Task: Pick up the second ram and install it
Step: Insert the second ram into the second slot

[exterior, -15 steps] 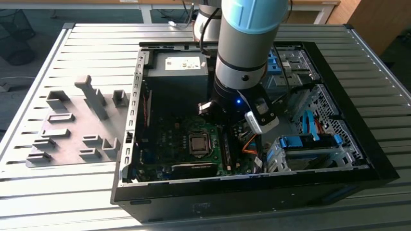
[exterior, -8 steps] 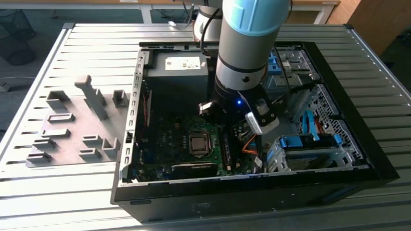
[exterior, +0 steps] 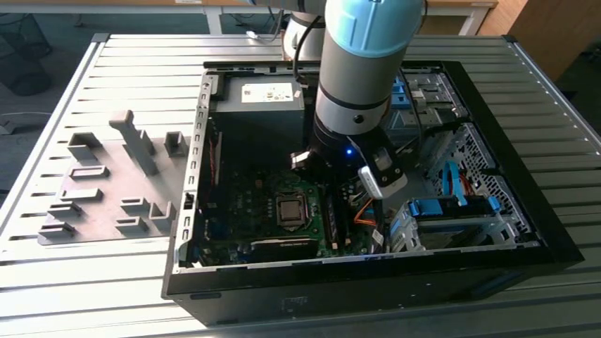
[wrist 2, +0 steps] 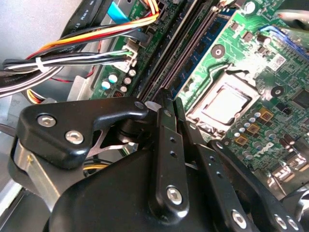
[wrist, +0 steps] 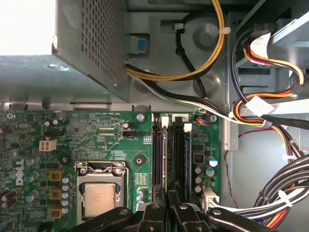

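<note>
The second ram [wrist: 167,159] stands edge-on in the row of memory slots on the motherboard [wrist: 106,140], running straight out ahead of the gripper [wrist: 167,205]. In the second wrist view the same dark strip [wrist 2: 186,53] leads away from the fingertips along the slots. The gripper's two black fingers [wrist: 155,212] are drawn close together, pinching the strip near its middle between them.

To one side of the fingers sits the silver-capped processor socket [wrist: 99,198], near but apart from them. To the other side is a white connector with a bundle of coloured cables [wrist: 270,111]. The cables loop away from the slots and do not cross the strip.

Beyond the far end of the ram lies the perforated metal power supply [wrist: 87,48]. In the exterior view it carries a white label [exterior: 267,93] with print too small to make out. White lettering runs along the board's edge beside the socket.

In the exterior view the arm [exterior: 362,70] reaches down into the open computer case [exterior: 554,239]. Its wrist is well inside the case walls, with the drive cage and blue brackets [exterior: 441,208] close on the exterior view's right. The case lies on a slatted table [exterior: 526,84]. The grey holder blocks [exterior: 112,183] stand outside the case, well apart from the gripper.
</note>
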Available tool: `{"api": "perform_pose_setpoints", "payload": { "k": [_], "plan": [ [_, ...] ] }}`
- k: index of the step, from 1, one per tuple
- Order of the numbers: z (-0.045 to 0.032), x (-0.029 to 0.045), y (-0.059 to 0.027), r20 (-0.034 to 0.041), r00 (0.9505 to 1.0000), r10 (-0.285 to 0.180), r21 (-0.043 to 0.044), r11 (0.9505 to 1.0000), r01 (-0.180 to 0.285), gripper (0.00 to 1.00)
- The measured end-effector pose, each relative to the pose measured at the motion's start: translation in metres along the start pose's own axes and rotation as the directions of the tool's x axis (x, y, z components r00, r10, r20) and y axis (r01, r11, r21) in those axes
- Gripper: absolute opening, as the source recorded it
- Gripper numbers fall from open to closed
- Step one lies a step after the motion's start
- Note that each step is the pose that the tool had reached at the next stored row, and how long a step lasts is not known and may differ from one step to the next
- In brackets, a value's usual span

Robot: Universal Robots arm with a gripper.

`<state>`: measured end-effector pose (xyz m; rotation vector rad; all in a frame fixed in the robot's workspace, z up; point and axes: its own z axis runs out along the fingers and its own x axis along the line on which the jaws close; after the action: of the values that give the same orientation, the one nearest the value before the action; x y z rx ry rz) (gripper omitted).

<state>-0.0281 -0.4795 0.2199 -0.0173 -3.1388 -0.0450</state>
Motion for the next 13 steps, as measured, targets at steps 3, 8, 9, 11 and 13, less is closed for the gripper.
{"api": "perform_pose_setpoints", "payload": {
  "k": [3, 8, 9, 11, 13],
  "plan": [
    [0.0009, 0.0000, -0.0002, -0.0001, 1.0000, 0.000, 0.0000, 1.0000, 0.000, 0.14],
    [0.0018, 0.0000, -0.0012, -0.0001, 1.0000, 0.000, -0.0002, 1.0000, 0.000, 0.14],
    [0.0018, 0.0000, -0.0013, -0.0001, 1.0000, 0.000, -0.0001, 1.0000, 0.000, 0.14],
    [0.0019, 0.0000, -0.0015, -0.0001, 1.0000, 0.000, -0.0001, 1.0000, 0.000, 0.14],
    [0.0020, -0.0003, -0.0015, -0.0002, 1.0000, 0.001, 0.0000, 1.0000, -0.001, 0.14]
  ]
}}
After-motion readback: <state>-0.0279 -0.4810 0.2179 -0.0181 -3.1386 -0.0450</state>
